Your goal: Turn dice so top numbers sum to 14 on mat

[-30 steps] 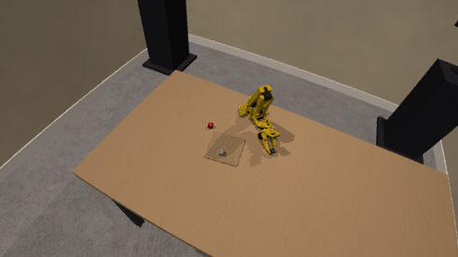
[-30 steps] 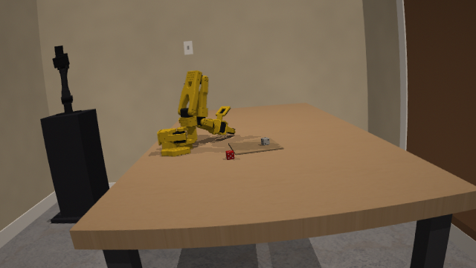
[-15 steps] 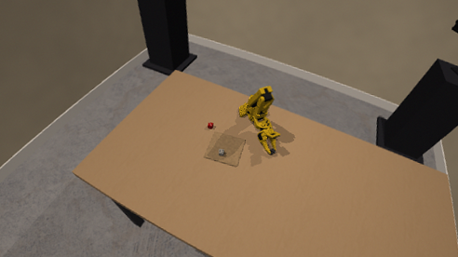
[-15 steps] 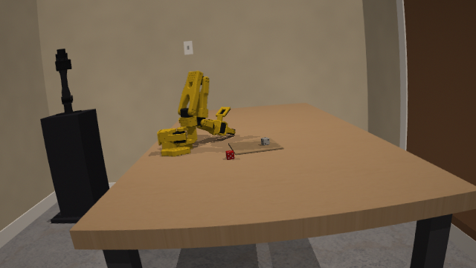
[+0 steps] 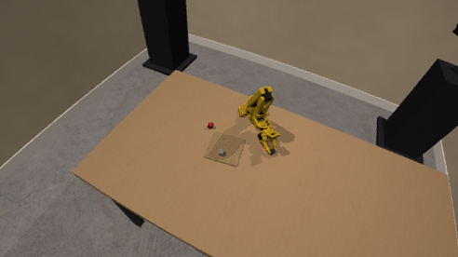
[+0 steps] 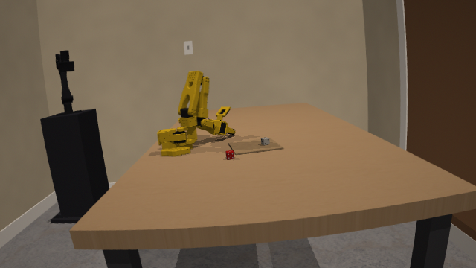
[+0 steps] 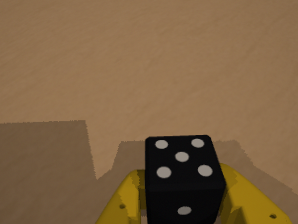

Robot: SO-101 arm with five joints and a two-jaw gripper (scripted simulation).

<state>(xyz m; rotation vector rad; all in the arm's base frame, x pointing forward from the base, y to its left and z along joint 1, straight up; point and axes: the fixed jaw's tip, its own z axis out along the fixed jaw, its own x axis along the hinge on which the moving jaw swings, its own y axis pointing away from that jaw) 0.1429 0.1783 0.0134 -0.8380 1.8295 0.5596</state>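
Note:
My gripper (image 7: 184, 192) (image 5: 272, 149) (image 6: 230, 131) is shut on a black die (image 7: 181, 163), whose face toward the wrist camera shows five pips. It holds the die low over the bare table, just off the mat's edge on the arm's side. The thin brown mat (image 5: 233, 145) (image 6: 253, 147) lies flat on the table. A grey die (image 5: 221, 152) (image 6: 265, 141) sits on the mat. A red die (image 5: 211, 125) (image 6: 230, 155) lies on the bare table beside the mat, off it.
The yellow arm's base (image 5: 257, 105) (image 6: 172, 141) stands on the table behind the mat. Two black pedestals (image 5: 164, 27) (image 5: 436, 108) with camera arms stand on the floor beyond the table.

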